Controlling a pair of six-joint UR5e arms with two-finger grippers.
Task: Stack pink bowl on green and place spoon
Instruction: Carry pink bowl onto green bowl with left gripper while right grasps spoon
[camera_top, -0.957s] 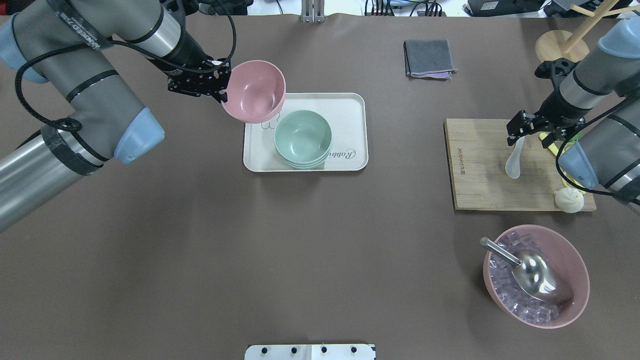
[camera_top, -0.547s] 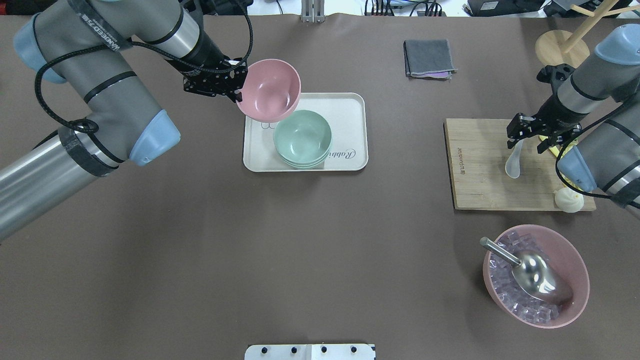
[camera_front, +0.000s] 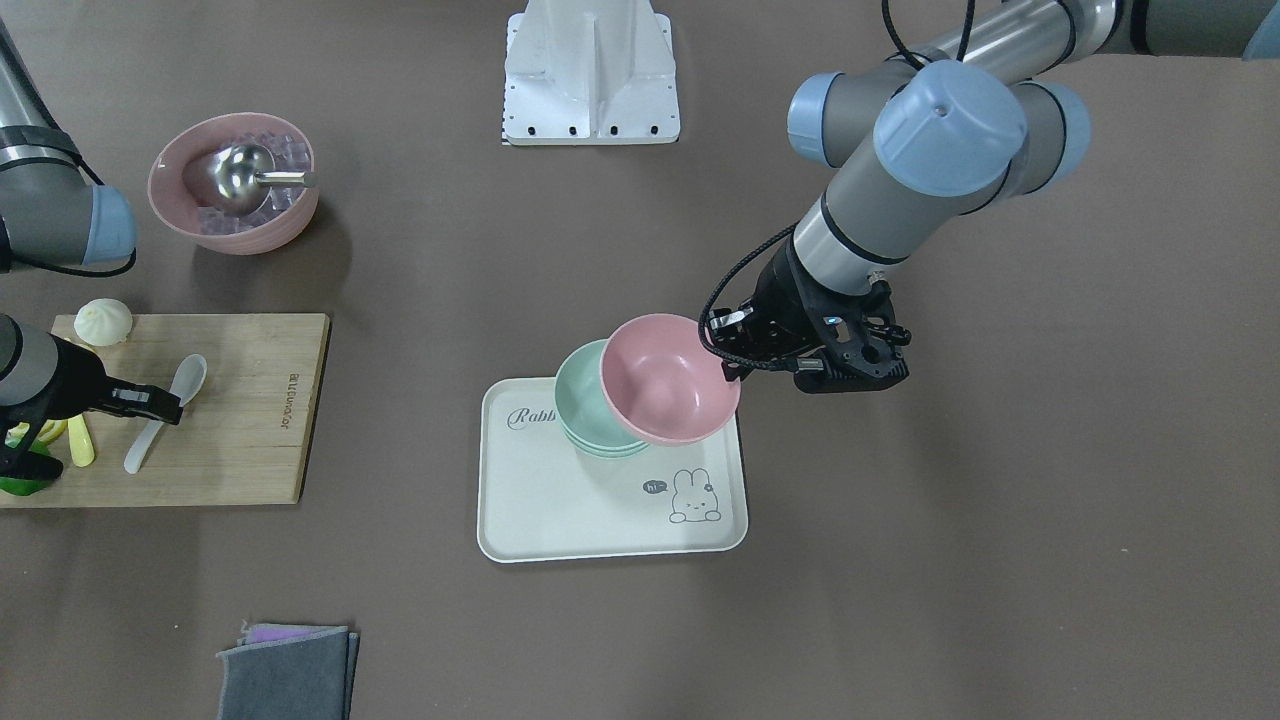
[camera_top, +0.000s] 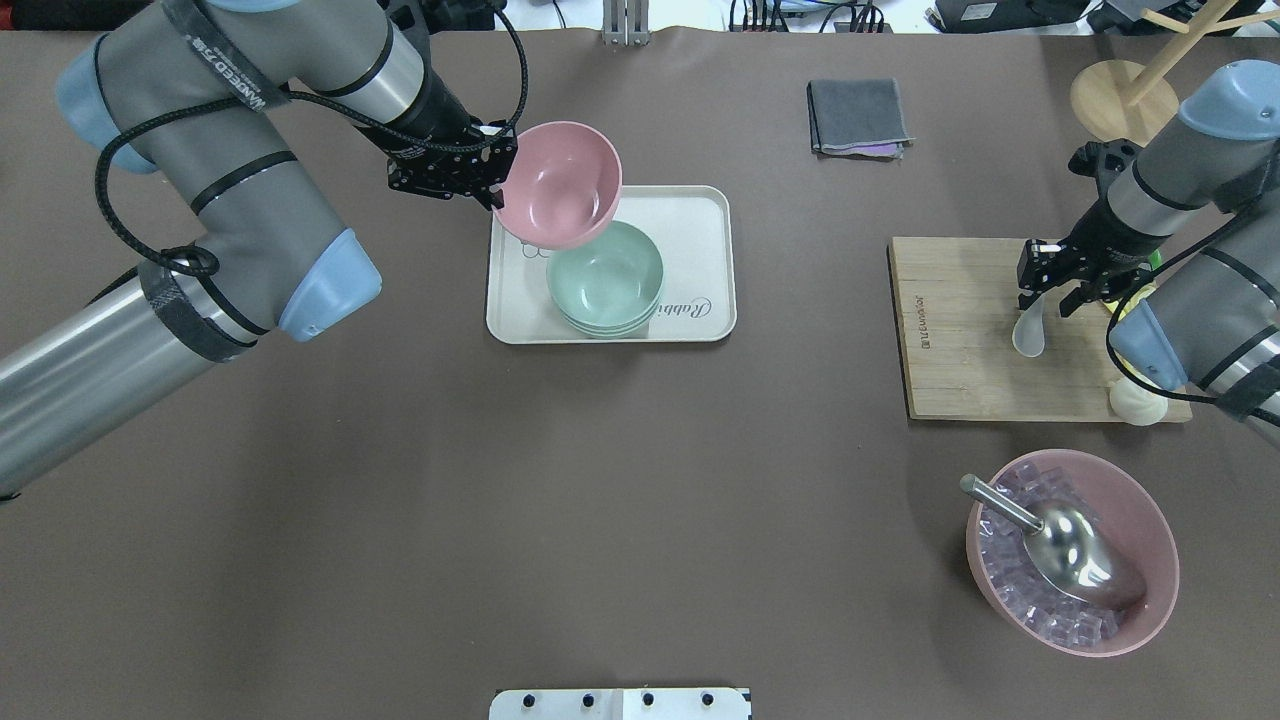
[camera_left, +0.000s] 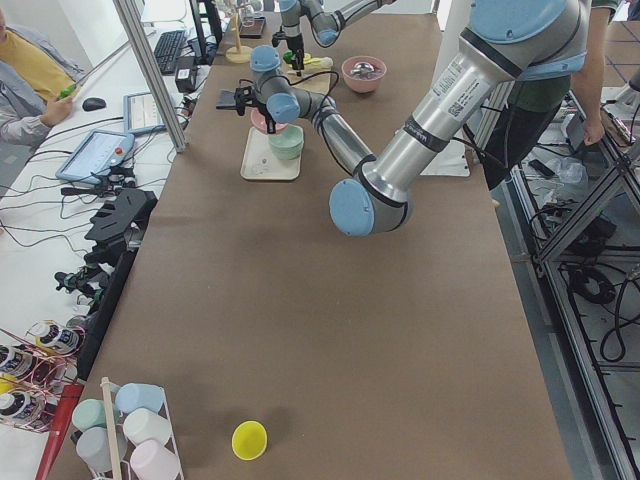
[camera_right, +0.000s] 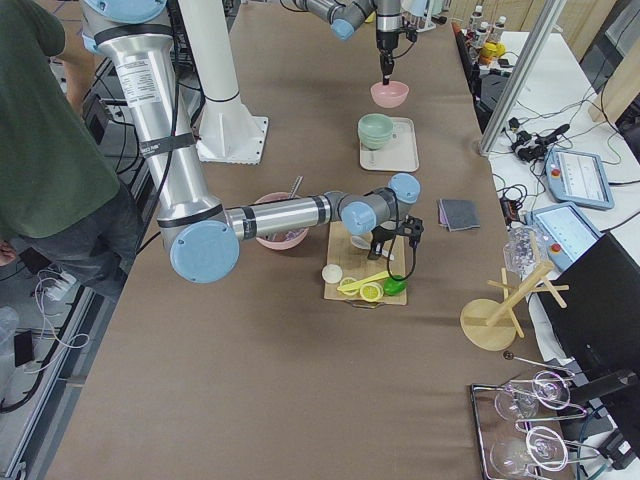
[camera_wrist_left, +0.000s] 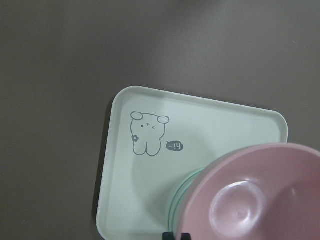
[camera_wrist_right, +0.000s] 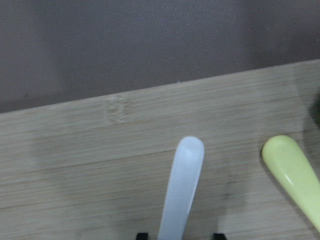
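My left gripper (camera_top: 497, 190) is shut on the near rim of the pink bowl (camera_top: 558, 185) and holds it tilted above the tray (camera_top: 700, 215). The bowl overlaps the back edge of the green bowl stack (camera_top: 605, 272) without resting in it. The front view shows the pink bowl (camera_front: 668, 380) over the green bowls (camera_front: 580, 395). The left wrist view shows the pink bowl (camera_wrist_left: 250, 195) above the tray (camera_wrist_left: 225, 130). My right gripper (camera_top: 1048, 295) is open, with its fingers on either side of the white spoon's (camera_top: 1029, 330) handle on the wooden board (camera_top: 960, 330). In the right wrist view the spoon (camera_wrist_right: 182, 185) lies between the fingertips.
A yellow knife (camera_wrist_right: 292, 170) and a white bun (camera_top: 1137, 400) lie on the board beside the white spoon. A large pink bowl of ice cubes with a metal scoop (camera_top: 1070, 550) stands at the front right. A grey cloth (camera_top: 858, 115) and a wooden stand (camera_top: 1120, 90) are at the back.
My left arm has carried the pink bowl to the right, from beside the tray to over the green bowls' edge. My right gripper has shifted a little along the spoon's handle.
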